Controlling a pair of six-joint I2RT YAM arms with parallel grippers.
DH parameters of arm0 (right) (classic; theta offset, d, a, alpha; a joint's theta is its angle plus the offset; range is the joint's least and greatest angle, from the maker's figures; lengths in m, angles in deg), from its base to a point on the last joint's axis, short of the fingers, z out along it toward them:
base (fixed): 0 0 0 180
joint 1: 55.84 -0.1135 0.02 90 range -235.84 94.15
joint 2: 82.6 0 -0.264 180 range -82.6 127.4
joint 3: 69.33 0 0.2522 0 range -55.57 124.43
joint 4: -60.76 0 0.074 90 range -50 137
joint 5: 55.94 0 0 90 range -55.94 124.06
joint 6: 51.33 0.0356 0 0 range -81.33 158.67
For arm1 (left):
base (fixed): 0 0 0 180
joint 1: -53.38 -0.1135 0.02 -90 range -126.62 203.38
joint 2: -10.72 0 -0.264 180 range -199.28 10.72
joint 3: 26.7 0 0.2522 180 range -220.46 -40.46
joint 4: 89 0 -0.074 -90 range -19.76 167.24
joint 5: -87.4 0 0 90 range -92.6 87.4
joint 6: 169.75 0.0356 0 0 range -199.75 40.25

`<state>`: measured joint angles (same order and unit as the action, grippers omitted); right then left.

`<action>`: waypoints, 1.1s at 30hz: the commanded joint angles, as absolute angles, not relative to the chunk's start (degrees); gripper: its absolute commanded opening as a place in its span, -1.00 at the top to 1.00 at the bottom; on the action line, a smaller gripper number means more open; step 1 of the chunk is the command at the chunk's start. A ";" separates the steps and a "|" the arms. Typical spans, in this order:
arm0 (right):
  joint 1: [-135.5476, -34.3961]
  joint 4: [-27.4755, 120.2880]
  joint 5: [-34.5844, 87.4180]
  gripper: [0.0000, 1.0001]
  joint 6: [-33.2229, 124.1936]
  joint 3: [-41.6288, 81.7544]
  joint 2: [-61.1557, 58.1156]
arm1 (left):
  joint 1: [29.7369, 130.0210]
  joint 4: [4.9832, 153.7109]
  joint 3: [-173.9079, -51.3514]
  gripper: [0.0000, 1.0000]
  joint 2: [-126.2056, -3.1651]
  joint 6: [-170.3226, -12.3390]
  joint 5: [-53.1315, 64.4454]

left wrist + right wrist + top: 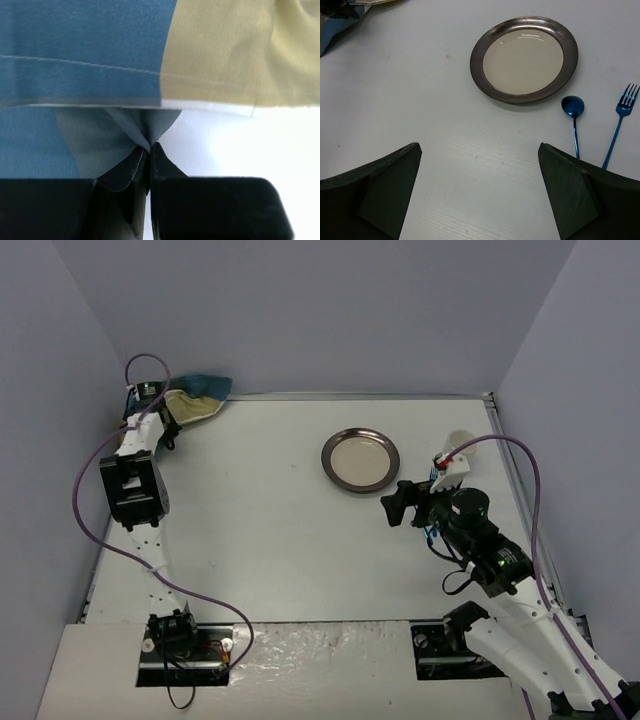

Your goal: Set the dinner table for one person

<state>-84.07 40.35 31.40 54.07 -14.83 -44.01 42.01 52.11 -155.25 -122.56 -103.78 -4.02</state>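
The white dinner table (280,540) carries a crumpled blue-and-tan cloth placemat (200,400) in its back left corner. My left gripper (166,426) is at that cloth; in the left wrist view it (149,148) is shut on a fold of the placemat (100,60). A dark-rimmed plate (360,460) with a cream centre lies right of the middle. My right gripper (397,506) hovers just near and right of the plate, open and holding nothing. The right wrist view shows that gripper (480,150) over bare table (445,100), with the plate (524,59) ahead of it.
A blue spoon (573,107) and a blue fork (622,107) lie side by side to the right of the plate. A white cup (460,440) stands near the right edge, behind the right arm. Grey walls enclose the table on three sides.
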 commanded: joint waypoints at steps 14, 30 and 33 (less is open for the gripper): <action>-84.57 45.09 24.69 -1.00 56.54 -9.24 -35.72 | 82.96 37.17 -111.10 1.00 -61.66 -99.40 -13.49; -85.11 53.15 25.18 -1.00 62.13 -14.44 -24.00 | 126.90 41.56 -100.21 1.00 -67.66 -116.05 -26.49; -85.11 54.34 25.71 -1.00 62.36 -14.09 -21.78 | 131.38 42.09 -101.68 0.98 -71.37 -114.29 -27.47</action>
